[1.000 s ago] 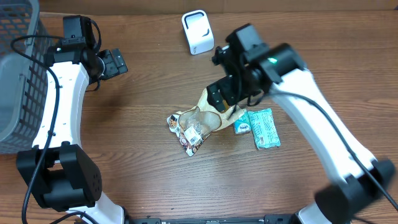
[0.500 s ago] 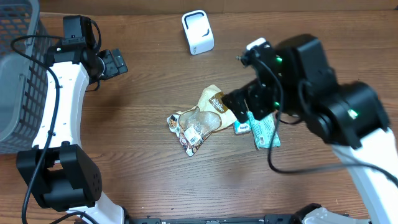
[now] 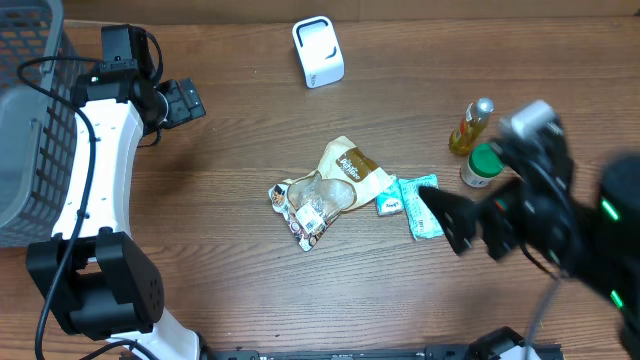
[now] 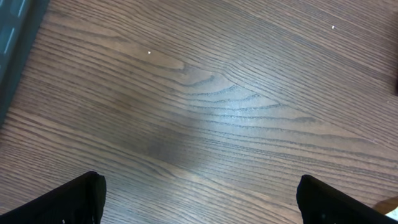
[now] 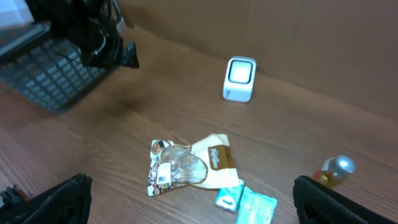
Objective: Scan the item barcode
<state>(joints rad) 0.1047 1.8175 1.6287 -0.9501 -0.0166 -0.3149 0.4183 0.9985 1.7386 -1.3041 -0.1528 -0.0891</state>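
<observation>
A pile of snack items lies mid-table: a brown-and-white bag (image 3: 348, 168) with a clear window and a white barcode label facing up, and two teal packets (image 3: 424, 207). The white scanner (image 3: 318, 52) stands at the back. My right gripper (image 3: 452, 220) hangs high above the table, right of the pile, open and empty. From its wrist view I look down on the bag (image 5: 214, 163) and the scanner (image 5: 240, 78) between the wide fingers of this gripper (image 5: 189, 193). My left gripper (image 3: 185, 102) is open over bare wood at the back left (image 4: 199, 193).
A grey wire basket (image 3: 25, 120) fills the left edge. A yellow bottle (image 3: 472, 125) and a green-capped jar (image 3: 482, 165) stand right of the pile. The teal packets (image 5: 256, 206) lie closest to the right arm.
My right arm has lifted off the snack pile and swung to the front right, uncovering the bottle and jar. The pile and the left arm stay put.
</observation>
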